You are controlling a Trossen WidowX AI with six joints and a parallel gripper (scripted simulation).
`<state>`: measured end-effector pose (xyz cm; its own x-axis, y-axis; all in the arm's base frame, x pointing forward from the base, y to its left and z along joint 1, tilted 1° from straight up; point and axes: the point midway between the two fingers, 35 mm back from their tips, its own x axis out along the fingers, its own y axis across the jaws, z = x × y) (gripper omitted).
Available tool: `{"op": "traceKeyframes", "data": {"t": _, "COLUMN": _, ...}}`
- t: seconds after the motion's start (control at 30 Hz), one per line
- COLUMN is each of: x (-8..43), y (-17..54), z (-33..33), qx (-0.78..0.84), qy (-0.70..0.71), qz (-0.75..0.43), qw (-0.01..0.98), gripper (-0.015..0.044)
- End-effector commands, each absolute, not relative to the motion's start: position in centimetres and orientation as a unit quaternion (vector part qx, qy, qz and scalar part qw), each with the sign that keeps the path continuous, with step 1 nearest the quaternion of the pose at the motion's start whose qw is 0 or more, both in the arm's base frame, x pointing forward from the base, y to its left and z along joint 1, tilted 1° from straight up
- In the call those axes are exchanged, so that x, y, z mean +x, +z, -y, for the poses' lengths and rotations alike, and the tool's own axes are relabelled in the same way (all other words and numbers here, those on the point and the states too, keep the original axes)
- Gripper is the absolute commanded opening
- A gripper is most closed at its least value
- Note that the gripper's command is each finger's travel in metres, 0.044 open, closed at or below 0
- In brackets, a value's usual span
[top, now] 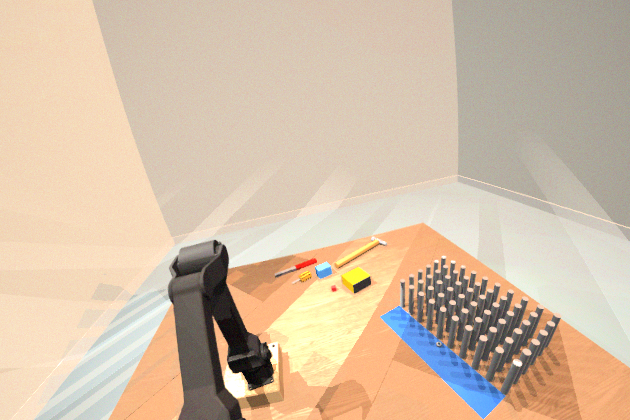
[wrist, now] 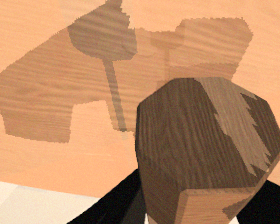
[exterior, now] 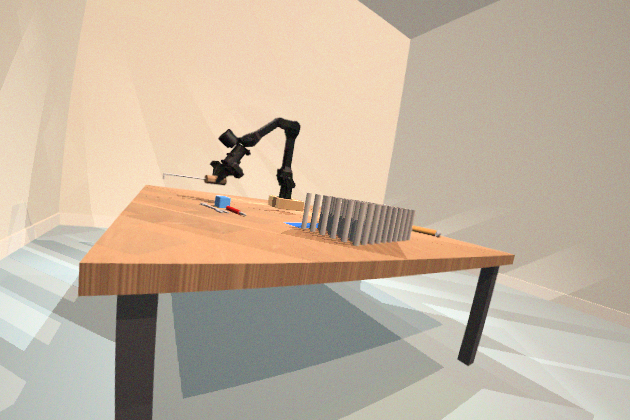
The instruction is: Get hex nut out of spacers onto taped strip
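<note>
My gripper [exterior: 221, 180] is shut on the hook tool's wooden handle [exterior: 210, 179] [wrist: 191, 135], well above the table. The tool's thin shaft [exterior: 186, 176] points away to the left in the exterior view, with a small bent tip. The arm hides the gripper and tool in the top view. The hex nut [top: 439, 344] lies on the blue taped strip [top: 459, 375] [exterior: 294, 224], close to its spacer-side edge, with no tool near it. The metal spacers [top: 495, 362] [exterior: 347, 220] stand upright in rows behind the strip.
In the top view a hammer [top: 357, 254], yellow block [top: 355, 280], blue block [top: 323, 270], red-handled tool [top: 306, 264], small yellow tool [top: 305, 276] and red cube [top: 333, 288] lie away from the spacers. The exterior view shows a blue cube [exterior: 222, 201] and red-handled tool [exterior: 234, 210] below the gripper.
</note>
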<state>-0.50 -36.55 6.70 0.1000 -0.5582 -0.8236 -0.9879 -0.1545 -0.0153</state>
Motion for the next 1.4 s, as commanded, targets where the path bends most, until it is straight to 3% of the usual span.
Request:
{"op": "traceKeyframes", "data": {"t": 0.0, "x": -0.6, "y": 6.5, "z": 36.7, "qx": -0.674, "qy": 0.346, "qz": -0.577, "qw": 0.305, "gripper": 0.0000}}
{"op": "traceKeyframes", "data": {"t": 1.37, "x": -0.5, "y": 2.5, "z": 36.2, "qx": -0.674, "qy": 0.346, "qz": -0.577, "qw": 0.306, "gripper": 0.0000}}
